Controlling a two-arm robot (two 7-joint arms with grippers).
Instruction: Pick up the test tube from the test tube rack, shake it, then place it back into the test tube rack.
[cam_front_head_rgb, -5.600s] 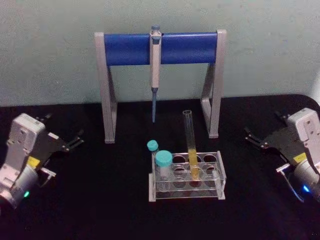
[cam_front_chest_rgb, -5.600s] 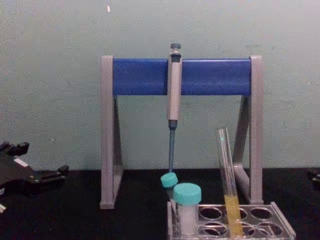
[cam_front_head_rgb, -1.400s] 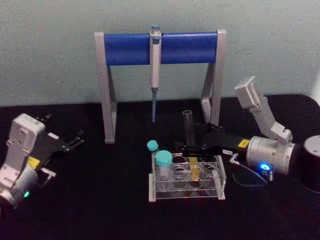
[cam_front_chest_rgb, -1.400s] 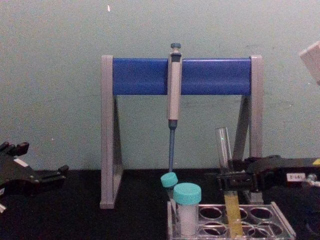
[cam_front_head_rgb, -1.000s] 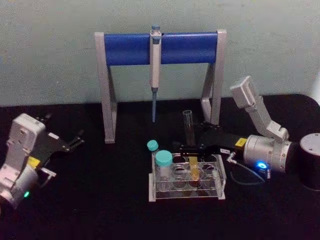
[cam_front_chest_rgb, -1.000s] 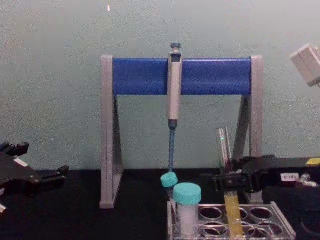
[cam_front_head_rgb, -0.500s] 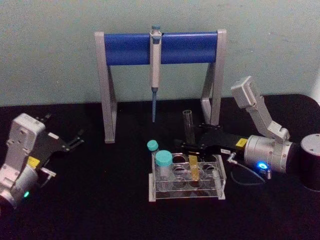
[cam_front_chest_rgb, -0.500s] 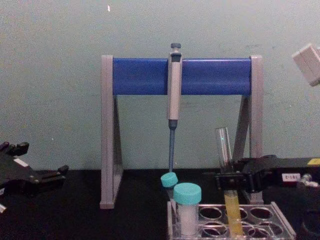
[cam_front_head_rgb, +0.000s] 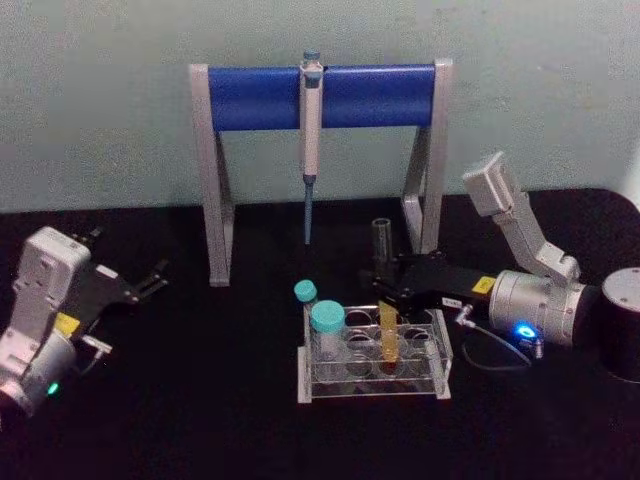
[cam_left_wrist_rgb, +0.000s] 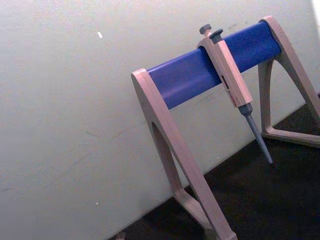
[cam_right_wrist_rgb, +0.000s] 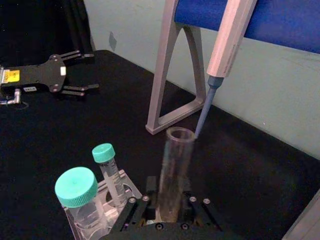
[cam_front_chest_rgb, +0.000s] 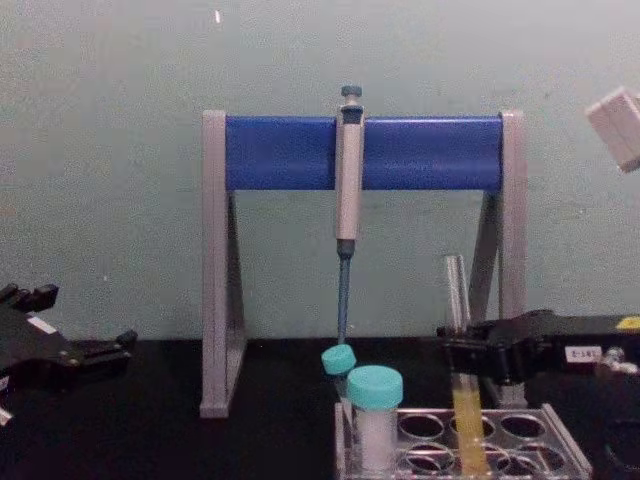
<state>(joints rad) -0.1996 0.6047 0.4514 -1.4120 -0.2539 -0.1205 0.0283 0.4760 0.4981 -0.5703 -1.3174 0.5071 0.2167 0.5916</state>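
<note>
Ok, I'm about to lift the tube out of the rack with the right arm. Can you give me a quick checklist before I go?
1. Right gripper shut on the test tube, above the yellow liquid: ok.
2. Tube near upright, bottom in the rack, not yet lifted: ok.
3. Capped tubes apart from the gripper: ok.
4. Pipette hangs off to the left, not over the tube: ok.
5. Clearance to the stand leg behind the gripper: cannot tell.
6. Left gripper open, parked far left: ok.
</note>
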